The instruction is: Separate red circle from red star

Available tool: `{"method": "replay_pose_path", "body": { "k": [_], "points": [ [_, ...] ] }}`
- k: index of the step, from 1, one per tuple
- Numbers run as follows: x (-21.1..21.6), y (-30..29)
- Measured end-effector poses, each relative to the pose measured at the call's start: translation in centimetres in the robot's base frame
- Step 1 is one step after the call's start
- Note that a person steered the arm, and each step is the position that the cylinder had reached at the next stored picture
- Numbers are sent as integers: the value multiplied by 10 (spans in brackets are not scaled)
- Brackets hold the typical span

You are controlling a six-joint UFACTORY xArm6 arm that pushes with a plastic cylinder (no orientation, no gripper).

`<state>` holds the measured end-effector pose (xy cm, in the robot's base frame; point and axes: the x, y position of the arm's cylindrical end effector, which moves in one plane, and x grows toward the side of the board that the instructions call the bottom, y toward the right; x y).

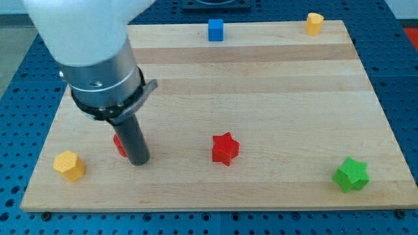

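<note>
Camera view, the only one. Taking the red star [225, 148] as my landmark: it is sitting in the lower middle of the wooden board [261, 85], on its own, nothing touching it.

My tip [139, 160] is resting on the board well to the view's left of the red star, roughly level with it. I am carrying no jaws, only the rod, so nothing is being gripped or held. The rod is hiding most of the red circle [119, 145]; only a sliver of red is showing at the rod's left edge, so I am judging it to be the circle rather than seeing its shape. The tip is appearing to press against that block's right side, between it and the star, though I cannot tell for sure that they are touching.

Progress, as I am reading it: the two reds are already lying well apart, clear board between them. The separation is looking largely done; at most a further nudge to the view's left is remaining.

Others, from the star: yellow block [68, 165] far left and slightly lower, near the circle; green star [351, 174] far right and lower; blue cube [215, 30] straight up at the top edge; a second yellow block [315, 23] at top right.
</note>
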<state>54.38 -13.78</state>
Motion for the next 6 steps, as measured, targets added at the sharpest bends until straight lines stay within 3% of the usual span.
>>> {"method": "replay_pose_path", "body": {
  "k": [4,6],
  "points": [
    [-72,-40],
    [-52,-59]
  ]
}}
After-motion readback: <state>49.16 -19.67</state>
